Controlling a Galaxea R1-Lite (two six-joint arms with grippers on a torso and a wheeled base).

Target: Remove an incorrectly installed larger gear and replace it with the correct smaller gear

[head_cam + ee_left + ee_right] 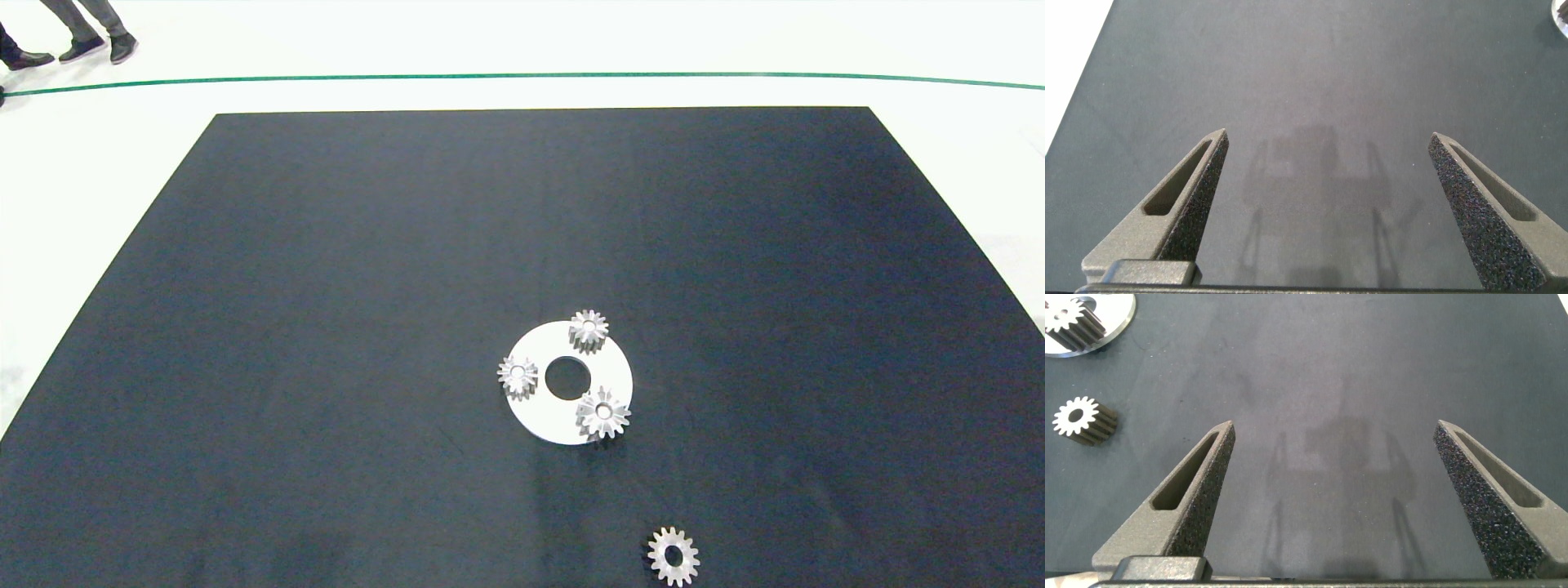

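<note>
Larger gear (603,413) on disc (555,425) — smaller gear (673,556) apart; both grippers released.

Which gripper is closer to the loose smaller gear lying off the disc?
Right. The right gripper has the smaller gear in its view, close by; the left gripper sees mostly bare mat.

Even bright overhead light. White floor (522,41) around dark tabletop (326,286) nearly blown out. Tabletop matte, no glare. White disc (539,416) bright; short soft shadows beside gears. Wrist views: faint gripper shadows on tabletop between fingers (1184,204). Green floor line (522,76) bows toward edges: lens distortion.
</note>
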